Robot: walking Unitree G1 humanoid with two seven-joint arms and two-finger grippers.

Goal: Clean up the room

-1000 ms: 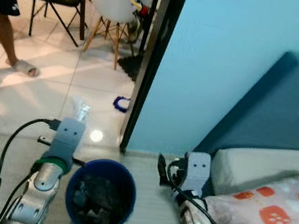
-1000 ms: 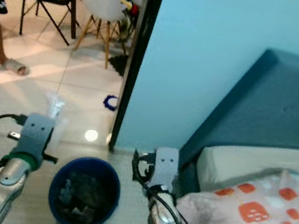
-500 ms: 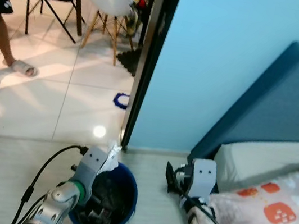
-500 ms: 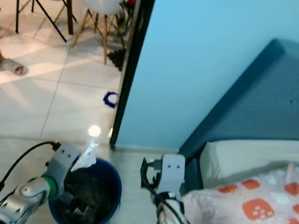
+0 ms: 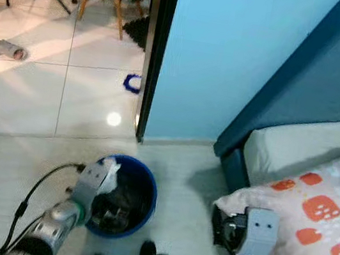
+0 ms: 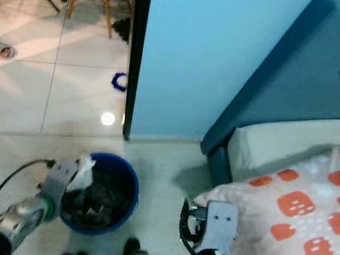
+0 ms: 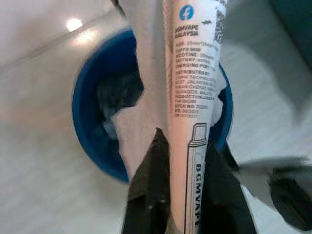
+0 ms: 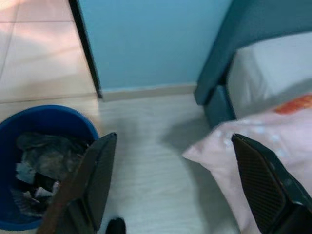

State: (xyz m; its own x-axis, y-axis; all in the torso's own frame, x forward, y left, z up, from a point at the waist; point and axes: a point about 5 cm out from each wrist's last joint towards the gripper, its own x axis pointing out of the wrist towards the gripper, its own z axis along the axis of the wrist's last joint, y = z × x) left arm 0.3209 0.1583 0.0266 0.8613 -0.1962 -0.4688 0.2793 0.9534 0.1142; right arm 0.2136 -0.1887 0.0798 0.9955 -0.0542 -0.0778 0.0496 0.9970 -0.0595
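Pale floor [image 5: 186, 188] runs under a blue wall [image 5: 221, 51], and a blue bin [image 5: 147, 192] full of trash stands on it near the doorway. At the bin's rim, the left end effector [image 7: 181, 161] is clamped on a white packet [image 7: 192, 92] with small print, held over the bin's mouth. Well apart from the bin, by the bed [image 5: 312, 208] with its orange-spotted cover, the right end effector [image 8: 170, 180] hangs low with its fingers wide apart.
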